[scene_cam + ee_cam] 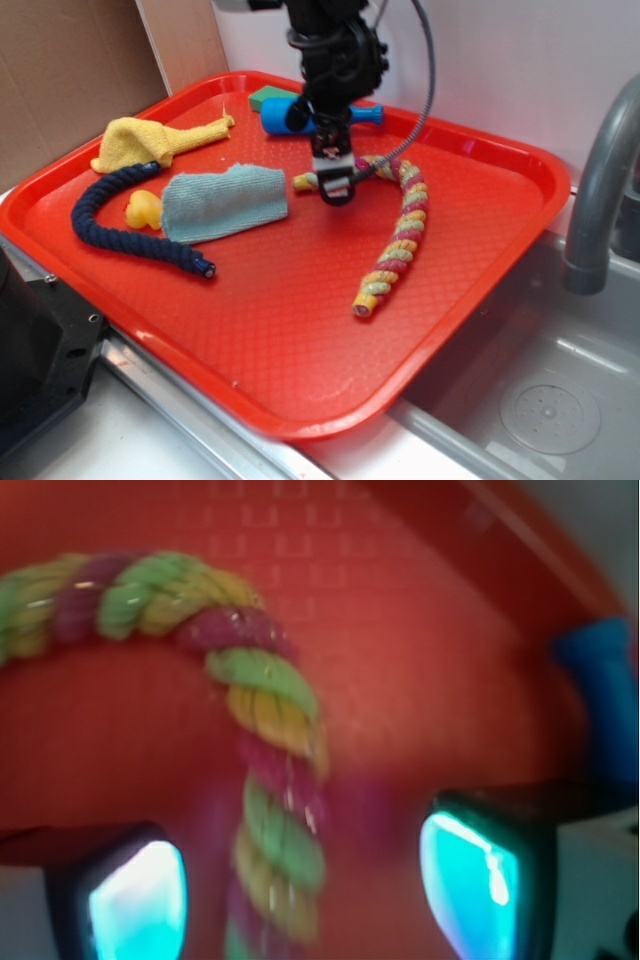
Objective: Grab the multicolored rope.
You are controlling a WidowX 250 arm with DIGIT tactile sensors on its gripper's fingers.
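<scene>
The multicolored rope (pixel 405 225) lies curved on the red tray (pixel 280 340), its pink, yellow and green strands running from an end near the tray's middle round to the right and down. My gripper (pixel 336 188) hangs over the rope's left part, close above it. In the wrist view the rope (pixel 270 780) passes between my two cyan fingertips, with a gap on each side. The gripper (pixel 305 890) is open and holds nothing.
On the tray's left lie a dark navy rope (pixel 120 225), a blue-grey cloth (pixel 225 203), a yellow cloth (pixel 150 142) and a yellow duck (pixel 143 210). A blue toy (pixel 290 115) and a green block (pixel 268 96) sit behind my gripper. A sink with a grey faucet (pixel 600 190) is at right.
</scene>
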